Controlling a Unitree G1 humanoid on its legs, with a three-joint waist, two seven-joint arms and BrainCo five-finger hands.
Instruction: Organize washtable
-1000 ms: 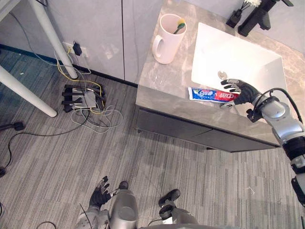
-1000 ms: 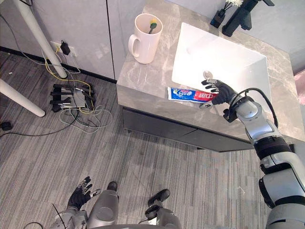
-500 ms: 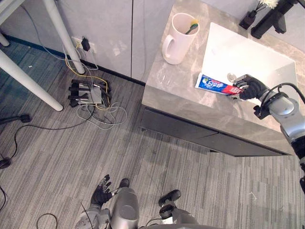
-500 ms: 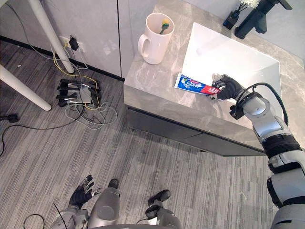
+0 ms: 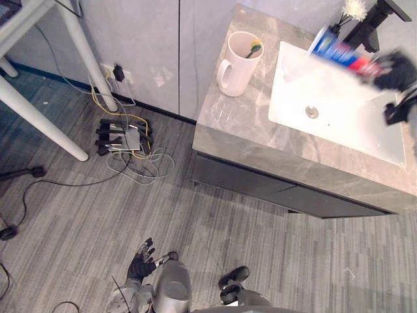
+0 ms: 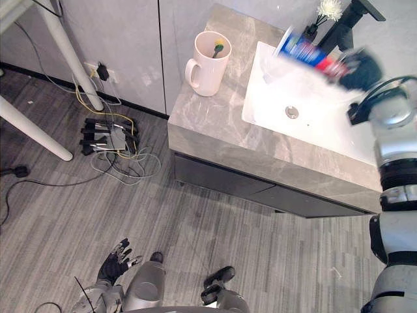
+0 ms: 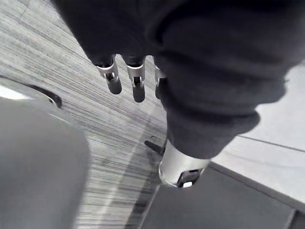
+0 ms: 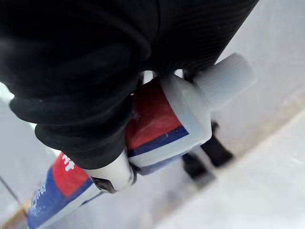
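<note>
Your right hand (image 6: 361,68) grips the toothpaste tube (image 6: 305,49), held above the sink's (image 6: 319,134) far edge; left hand (image 6: 116,264) hangs low, fingers relaxed.

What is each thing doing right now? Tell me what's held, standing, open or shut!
toothpaste tube: cap on, held in the air above the sink.
right robot hand: shut round the toothpaste tube.
left robot hand: open, holding nothing, hanging low.
mug: standing upright on the counter.
toothbrush: standing in the mug.
sink: nothing lying in it.
</note>
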